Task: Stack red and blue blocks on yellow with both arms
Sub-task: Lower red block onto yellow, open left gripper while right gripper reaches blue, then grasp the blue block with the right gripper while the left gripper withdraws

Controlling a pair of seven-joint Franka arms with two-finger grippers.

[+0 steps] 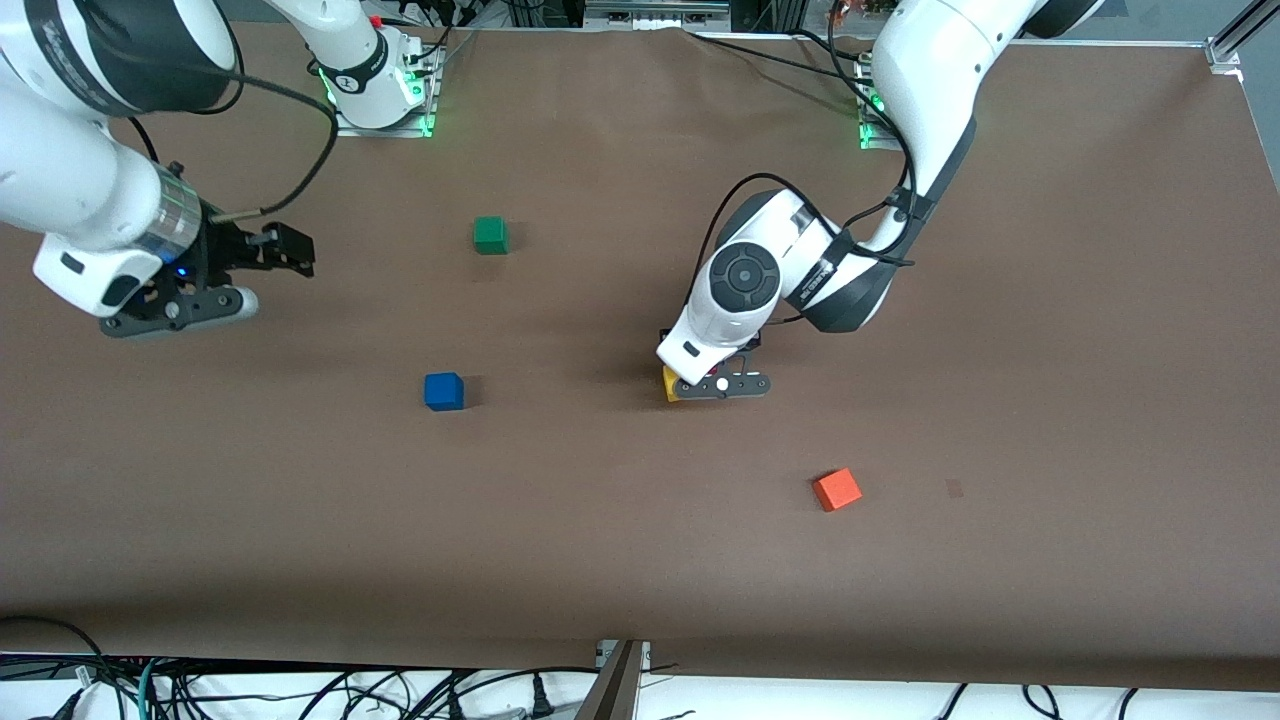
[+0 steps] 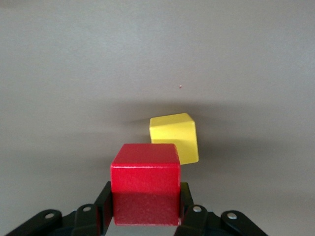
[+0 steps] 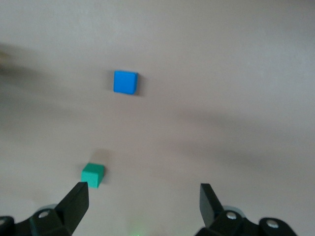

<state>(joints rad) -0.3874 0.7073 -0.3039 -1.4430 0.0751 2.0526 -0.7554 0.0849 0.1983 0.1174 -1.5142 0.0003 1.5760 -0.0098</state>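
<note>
Brown cloth covers the desk (image 1: 600, 560). Over the yellow cube (image 2: 175, 135), the left gripper (image 2: 144, 209) clamps the red cube (image 2: 144, 189), which hangs above the yellow one, not touching it. Spread wide and holding nothing, the right gripper (image 3: 143, 199) hovers over its arm's end of the desk. Below, the blue cube (image 1: 444, 391) sits nearer the camera than the green cube (image 1: 490, 235); the orange cube (image 1: 837, 489) lies nearest.

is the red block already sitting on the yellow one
No, the left pincer holds the red block in the air, with the yellow block on the table beside it.
</note>
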